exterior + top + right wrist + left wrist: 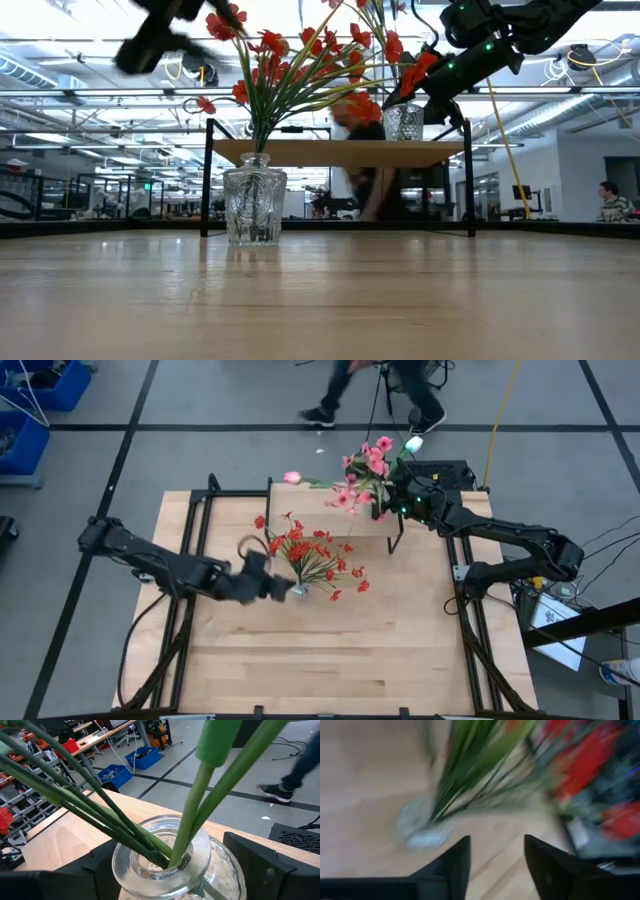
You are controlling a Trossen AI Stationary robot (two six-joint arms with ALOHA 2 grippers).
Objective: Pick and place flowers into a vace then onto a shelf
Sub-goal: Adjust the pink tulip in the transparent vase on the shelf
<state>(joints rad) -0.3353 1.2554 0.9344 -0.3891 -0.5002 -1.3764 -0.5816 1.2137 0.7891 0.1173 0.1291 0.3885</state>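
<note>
1 vase point(404, 121) on shelf point(340, 152), 1 on table point(320, 290)

Left arm stretched across table from left edge, elbow low, wrist angled toward table centre. Left gripper point(283, 588) fingers point(452, 865) parted with clear gap, nothing between them. Right arm reached in from right edge toward far side, forearm raised. Right gripper point(398, 498) fingers point(265, 870) spread wide apart.

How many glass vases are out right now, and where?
2. One vase with red flowers stands on the tabletop; the other, holding pink flowers, sits on the shelf, between the right tool's fingers.
</note>
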